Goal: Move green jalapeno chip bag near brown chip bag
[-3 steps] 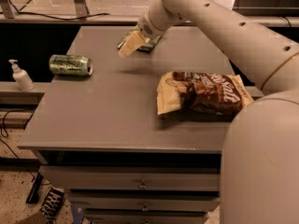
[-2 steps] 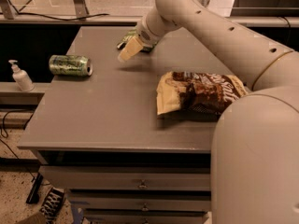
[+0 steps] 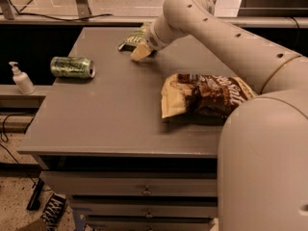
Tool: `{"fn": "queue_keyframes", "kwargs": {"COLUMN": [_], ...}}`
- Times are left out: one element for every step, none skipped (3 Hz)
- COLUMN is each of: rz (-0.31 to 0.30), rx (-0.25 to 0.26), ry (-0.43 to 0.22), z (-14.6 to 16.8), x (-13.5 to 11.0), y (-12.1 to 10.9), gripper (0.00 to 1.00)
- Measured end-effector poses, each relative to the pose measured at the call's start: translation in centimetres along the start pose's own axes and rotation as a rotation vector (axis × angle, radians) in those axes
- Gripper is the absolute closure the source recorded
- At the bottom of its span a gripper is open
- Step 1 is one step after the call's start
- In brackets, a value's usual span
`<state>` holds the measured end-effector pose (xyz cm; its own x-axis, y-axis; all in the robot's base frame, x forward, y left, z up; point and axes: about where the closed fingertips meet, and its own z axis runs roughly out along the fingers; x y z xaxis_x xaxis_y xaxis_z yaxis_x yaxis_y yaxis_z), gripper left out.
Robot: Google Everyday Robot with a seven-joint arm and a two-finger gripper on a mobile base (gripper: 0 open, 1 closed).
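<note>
The green jalapeno chip bag (image 3: 131, 39) lies at the back of the grey table (image 3: 110, 114), partly hidden behind my arm. My gripper (image 3: 141, 52) is right at the bag's near right edge, low over the tabletop; I cannot tell if it touches the bag. The brown chip bag (image 3: 207, 95), large with cream ends, lies flat on the right side of the table, well in front of and to the right of the green bag. My arm reaches over the table from the right, above the brown bag.
A green drink can (image 3: 72, 67) lies on its side at the table's left edge. A white pump bottle (image 3: 21, 79) stands on a lower ledge to the left. Drawers (image 3: 144, 191) sit under the tabletop. A shoe (image 3: 53, 211) lies on the floor.
My arm has lowered at the table's back. The green bag now shows behind the gripper. The brown bag and the can have not moved.
</note>
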<state>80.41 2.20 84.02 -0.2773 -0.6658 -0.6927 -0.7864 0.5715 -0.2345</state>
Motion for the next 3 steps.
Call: {"fn": "queue_keyframes", "kwargs": {"rz": [0.003,-0.013,-0.042], "rx": [0.012,0.033,0.073], "ry": [-0.021,-0.079,-0.141], "z": [-0.2,-1.9,-5.2], "x": [-0.5,-2.0,-3.1], "y": [-0.5,-1.0,-1.5], "gripper": [0.64,0.87,1.00]}}
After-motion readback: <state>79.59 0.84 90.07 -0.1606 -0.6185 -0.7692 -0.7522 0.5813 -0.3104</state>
